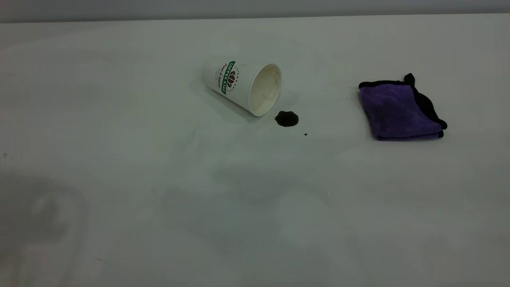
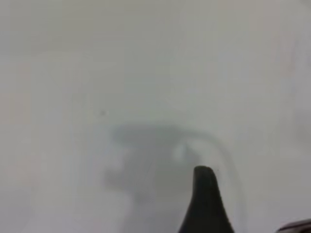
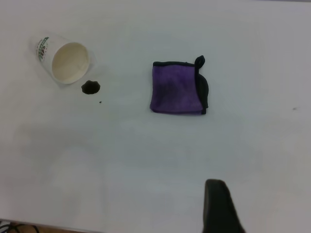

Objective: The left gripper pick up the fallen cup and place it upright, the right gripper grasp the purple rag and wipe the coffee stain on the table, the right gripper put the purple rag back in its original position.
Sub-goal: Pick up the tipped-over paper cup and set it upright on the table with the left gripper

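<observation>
The white cup point(image 1: 243, 85) lies on its side on the table point(image 1: 159, 179), its mouth turned toward the coffee stain point(image 1: 286, 118) just beside the rim. To the right, the folded purple rag point(image 1: 400, 109) lies flat. Neither gripper shows in the exterior view. The right wrist view looks down from high up on the cup point(image 3: 63, 60), the stain point(image 3: 90, 87) and the rag point(image 3: 177, 88); the right gripper point(image 3: 262, 204) is open, well back from the rag, holding nothing. The left gripper point(image 2: 250, 199) hangs open over bare table, its fingers point(image 2: 204, 194) wide apart, with no cup in its view.
A tiny dark speck point(image 1: 305, 134) sits just right of the stain. A soft arm shadow point(image 1: 44, 215) falls on the table's front left. The table's back edge point(image 1: 255, 18) runs behind the cup and rag.
</observation>
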`<state>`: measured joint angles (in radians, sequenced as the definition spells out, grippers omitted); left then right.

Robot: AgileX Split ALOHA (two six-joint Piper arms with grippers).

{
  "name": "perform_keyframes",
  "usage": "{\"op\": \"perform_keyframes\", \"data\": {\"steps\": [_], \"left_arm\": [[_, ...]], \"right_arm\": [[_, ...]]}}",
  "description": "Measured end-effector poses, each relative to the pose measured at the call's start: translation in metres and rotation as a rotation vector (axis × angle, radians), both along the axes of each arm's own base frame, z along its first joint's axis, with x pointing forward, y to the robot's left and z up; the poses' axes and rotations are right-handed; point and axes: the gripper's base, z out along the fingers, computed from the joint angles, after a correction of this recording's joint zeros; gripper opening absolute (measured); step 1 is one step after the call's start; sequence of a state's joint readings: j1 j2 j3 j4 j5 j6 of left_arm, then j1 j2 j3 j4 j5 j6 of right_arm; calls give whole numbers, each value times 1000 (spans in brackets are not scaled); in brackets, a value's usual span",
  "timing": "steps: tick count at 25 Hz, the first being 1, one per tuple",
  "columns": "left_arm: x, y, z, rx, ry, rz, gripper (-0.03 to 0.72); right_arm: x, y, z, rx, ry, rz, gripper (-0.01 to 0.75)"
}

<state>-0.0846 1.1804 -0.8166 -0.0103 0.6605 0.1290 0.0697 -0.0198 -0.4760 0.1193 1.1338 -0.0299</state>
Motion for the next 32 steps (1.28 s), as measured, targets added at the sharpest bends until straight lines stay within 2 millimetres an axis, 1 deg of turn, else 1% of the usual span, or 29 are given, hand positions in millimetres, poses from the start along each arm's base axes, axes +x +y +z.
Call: {"op": "perform_keyframes", "data": {"steps": [2, 6, 9, 11, 13, 18, 24, 26, 29, 32], "left_arm": [[22, -15, -11, 10, 34, -52, 592], [59, -57, -40, 24, 85, -146, 591], [77, -94, -63, 63, 128, -232, 591], [86, -118, -75, 92, 138, -281, 591], [96, -139, -87, 116, 137, -304, 591], [113, -191, -114, 169, 111, -345, 591], [137, -251, -144, 236, -6, -365, 591], [145, -267, -152, 253, -60, -354, 591], [156, -284, -166, 291, -129, -341, 591], [162, -292, -182, 343, -160, -327, 591]], "right_arm": [[0, 0, 0, 0, 0, 0, 487], [0, 0, 0, 0, 0, 0, 487], [0, 0, 0, 0, 0, 0, 487], [0, 0, 0, 0, 0, 0, 487], [0, 0, 0, 0, 0, 0, 487], [0, 0, 0, 0, 0, 0, 487], [0, 0, 0, 0, 0, 0, 487], [0, 0, 0, 0, 0, 0, 487], [0, 0, 0, 0, 0, 0, 487], [0, 0, 0, 0, 0, 0, 487]]}}
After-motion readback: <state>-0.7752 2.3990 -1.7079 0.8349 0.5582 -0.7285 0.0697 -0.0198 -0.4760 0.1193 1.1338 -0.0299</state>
